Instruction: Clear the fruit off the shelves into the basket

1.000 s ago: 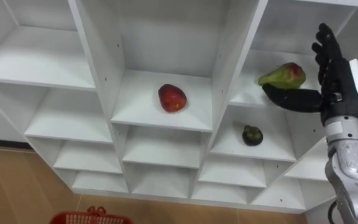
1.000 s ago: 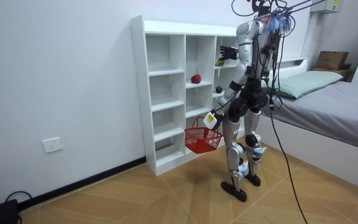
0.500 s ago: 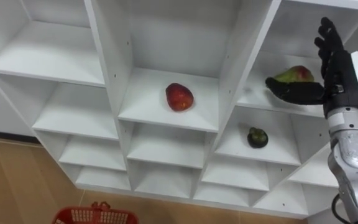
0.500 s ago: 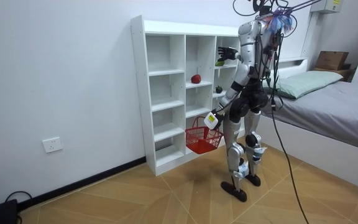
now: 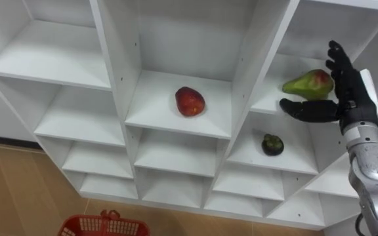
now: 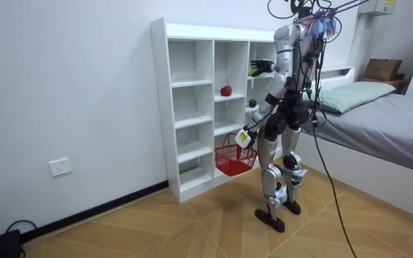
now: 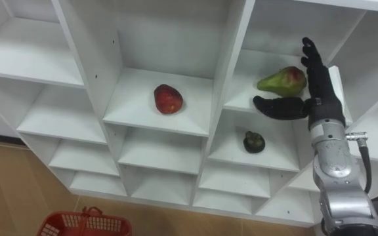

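One pear [image 5: 304, 84] lies near the front edge of its closet [image 5: 113, 59] shelf, the right hand [image 5: 352, 98] beside it with fingers spread wide (likely smooth, bruisable: cup the broad belly); left hand [image 6: 243, 136] grips the basket [image 6: 229, 159].

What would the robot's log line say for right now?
step: pick | right hand: open, at green fruit on shelf | left hand: carrying red basket | red fruit, dark fruit: not yet collected

No writing, number or sign can be read on the closet [image 5: 156, 111] or anything around it.
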